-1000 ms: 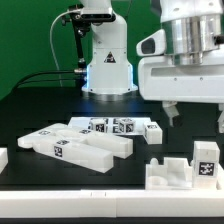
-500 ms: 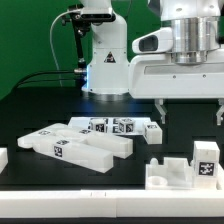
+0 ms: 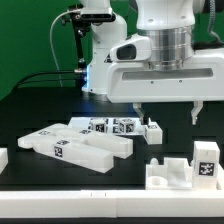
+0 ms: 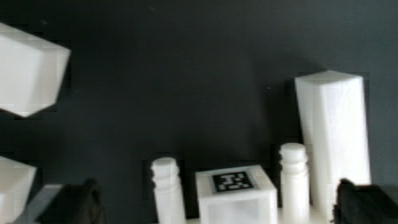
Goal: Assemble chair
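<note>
Several white chair parts lie on the black table. A pile of long flat pieces with marker tags (image 3: 85, 142) lies at the exterior view's left and middle. A small tagged block (image 3: 152, 130) sits at the pile's right end. My gripper (image 3: 167, 112) hangs open and empty above the table, just right of that block. In the wrist view the gripper (image 4: 217, 205) shows dark fingertips (image 4: 365, 200) wide apart, and a tagged white part (image 4: 235, 188) with two round pegs (image 4: 294, 175) lies between them, lower down. A long white bar (image 4: 333, 125) lies beside it.
A stepped white part (image 3: 167, 173) and a tagged white part (image 3: 206, 160) stand at the front right of the exterior view. Another white piece (image 3: 3, 158) shows at the left edge. The arm's base (image 3: 108, 70) stands at the back. White pieces (image 4: 27, 70) lie off to one side in the wrist view.
The open gripper has moved toward the exterior view's left, from the right edge to just right of the pile. The parts have not moved.
</note>
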### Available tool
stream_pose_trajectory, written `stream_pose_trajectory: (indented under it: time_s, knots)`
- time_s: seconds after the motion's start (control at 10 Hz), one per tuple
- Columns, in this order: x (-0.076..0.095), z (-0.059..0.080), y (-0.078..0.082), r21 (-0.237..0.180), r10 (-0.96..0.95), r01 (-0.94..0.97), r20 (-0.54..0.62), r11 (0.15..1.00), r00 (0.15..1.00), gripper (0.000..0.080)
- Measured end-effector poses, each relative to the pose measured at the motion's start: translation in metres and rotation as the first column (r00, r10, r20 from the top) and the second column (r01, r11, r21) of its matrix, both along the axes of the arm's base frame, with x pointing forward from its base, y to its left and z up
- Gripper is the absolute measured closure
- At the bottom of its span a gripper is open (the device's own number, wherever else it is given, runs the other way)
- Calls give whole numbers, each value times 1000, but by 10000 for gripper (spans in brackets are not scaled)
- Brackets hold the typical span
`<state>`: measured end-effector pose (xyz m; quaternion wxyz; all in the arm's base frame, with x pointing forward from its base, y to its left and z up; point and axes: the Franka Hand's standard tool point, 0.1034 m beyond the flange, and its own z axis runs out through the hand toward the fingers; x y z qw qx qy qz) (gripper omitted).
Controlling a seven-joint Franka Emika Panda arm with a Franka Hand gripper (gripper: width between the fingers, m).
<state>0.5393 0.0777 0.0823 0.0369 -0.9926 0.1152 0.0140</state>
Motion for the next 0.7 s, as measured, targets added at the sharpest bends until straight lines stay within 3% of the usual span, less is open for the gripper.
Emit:
stream_pose_trajectory:
  time_s: [0.1, 0.3, 0.6, 0.7]
  knots:
    - [-3, 0, 6, -22, 6, -5, 63, 1000, 998, 150]
    - [-5, -2, 5, -20, 9, -8, 49, 1000, 999, 150]
    - [-17, -16, 9, -17, 265, -266, -18, 964, 964, 150]
    - [-19, -15, 6, -11, 247, -247, 9, 969, 969, 150]
